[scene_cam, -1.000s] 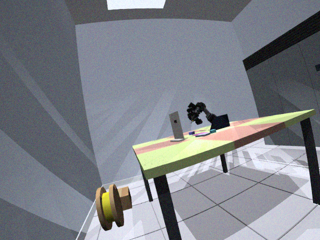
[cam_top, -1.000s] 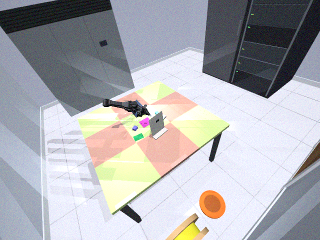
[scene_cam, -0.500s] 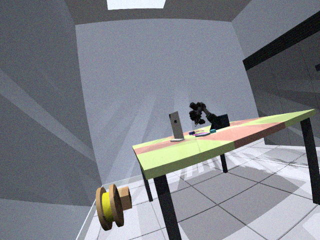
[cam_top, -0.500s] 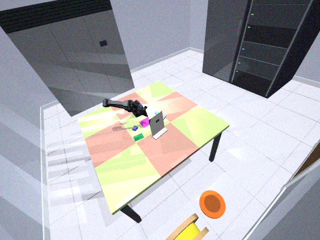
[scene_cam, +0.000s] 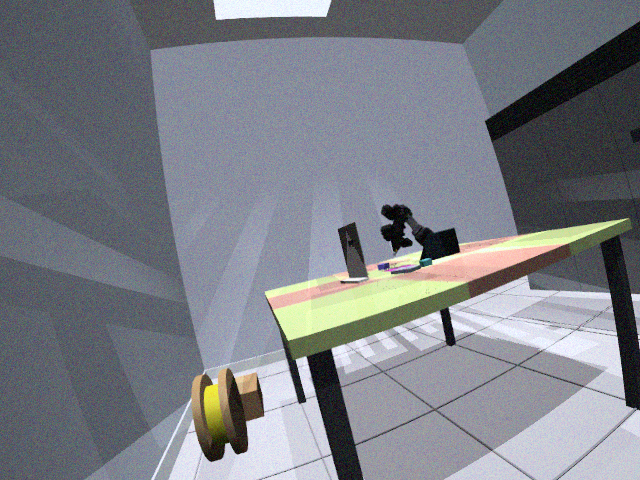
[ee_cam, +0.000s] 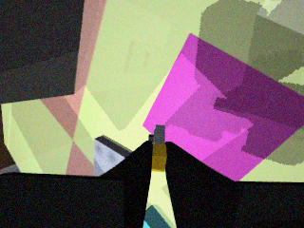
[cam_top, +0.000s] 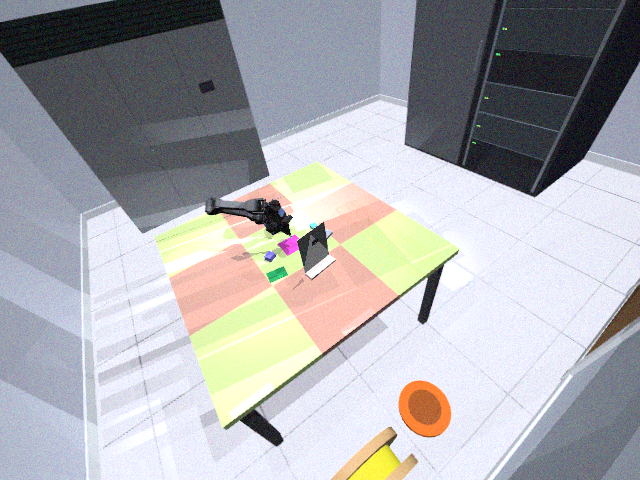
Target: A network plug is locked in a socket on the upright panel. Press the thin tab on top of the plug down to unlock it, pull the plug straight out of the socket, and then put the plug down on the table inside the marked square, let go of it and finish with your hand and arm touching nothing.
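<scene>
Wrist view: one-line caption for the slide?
Gripper shut on the network plug, held above the table at the edge of the magenta marked square.

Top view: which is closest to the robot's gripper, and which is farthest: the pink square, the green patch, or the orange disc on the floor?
From the gripper, which holds the plug:
1. Pink square, just below the gripper.
2. Green patch, farther along the table, beside the upright panel.
3. Orange disc, on the floor, off the table.

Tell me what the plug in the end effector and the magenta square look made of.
The plug looks like hard plastic: amber body, grey tip, no shine, though it is small and blurry. The magenta square seems a flat matte marking on the table, with no visible thickness.
</scene>
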Motion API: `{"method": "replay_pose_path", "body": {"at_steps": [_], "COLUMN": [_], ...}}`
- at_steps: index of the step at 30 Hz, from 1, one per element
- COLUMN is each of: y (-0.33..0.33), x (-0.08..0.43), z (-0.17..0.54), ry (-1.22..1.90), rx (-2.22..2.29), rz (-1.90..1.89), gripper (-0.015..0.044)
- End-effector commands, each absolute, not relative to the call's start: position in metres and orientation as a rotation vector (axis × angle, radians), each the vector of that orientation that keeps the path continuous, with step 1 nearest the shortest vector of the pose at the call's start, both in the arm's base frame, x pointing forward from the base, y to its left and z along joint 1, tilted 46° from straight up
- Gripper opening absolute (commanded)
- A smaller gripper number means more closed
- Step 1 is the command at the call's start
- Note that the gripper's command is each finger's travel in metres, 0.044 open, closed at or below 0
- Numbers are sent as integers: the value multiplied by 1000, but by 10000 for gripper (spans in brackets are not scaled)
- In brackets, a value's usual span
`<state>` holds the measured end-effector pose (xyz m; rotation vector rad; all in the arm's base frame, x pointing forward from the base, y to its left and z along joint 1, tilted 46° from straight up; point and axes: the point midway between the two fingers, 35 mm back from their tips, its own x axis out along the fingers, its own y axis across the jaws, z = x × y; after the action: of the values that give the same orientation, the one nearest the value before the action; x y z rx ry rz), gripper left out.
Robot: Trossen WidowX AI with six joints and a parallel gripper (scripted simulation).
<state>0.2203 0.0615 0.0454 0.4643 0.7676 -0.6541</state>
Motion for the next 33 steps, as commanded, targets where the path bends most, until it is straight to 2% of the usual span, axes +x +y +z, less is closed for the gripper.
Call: {"method": "replay_pose_path", "body": {"at_steps": [1, 33], "y": [57, 26], "x": [221, 223], "z": [43, 12], "ry": [764, 764], "rx": [461, 461], "rz": [-660, -661], "gripper": [0, 0]}}
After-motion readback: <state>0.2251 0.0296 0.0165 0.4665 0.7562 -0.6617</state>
